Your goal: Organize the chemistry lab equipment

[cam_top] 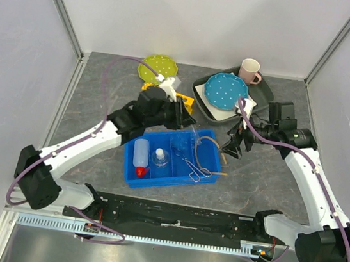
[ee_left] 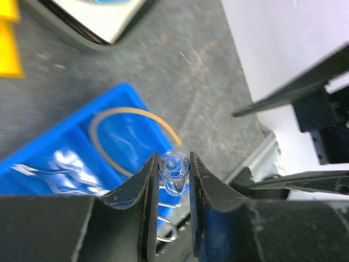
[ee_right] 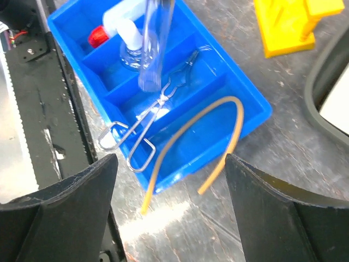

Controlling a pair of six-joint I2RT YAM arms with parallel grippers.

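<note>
A blue compartment tray [cam_top: 131,178] holds the white squeeze bottle with red nozzle [cam_top: 140,156], the small clear flask [cam_top: 161,159], the metal tongs [cam_top: 194,164] and the tan tubing [cam_top: 220,173], whose ends hang over the tray's right rim. My left gripper [ee_left: 173,164] is shut on a clear test tube [ee_left: 174,171] and holds it above the tray's right half; the tube [ee_right: 153,49] hangs over the tongs [ee_right: 136,128]. My right gripper [ee_right: 172,180] is open and empty, above the table just right of the tray, near the tubing's ends [ee_right: 218,109].
A yellow stand [cam_top: 186,100] sits behind the tray. A green polka-dot plate [cam_top: 157,68] lies at the back. A blue polka-dot plate [cam_top: 225,90] rests in a dark tray [cam_top: 267,91], with a pink mug [cam_top: 251,70] behind it. Walls close three sides.
</note>
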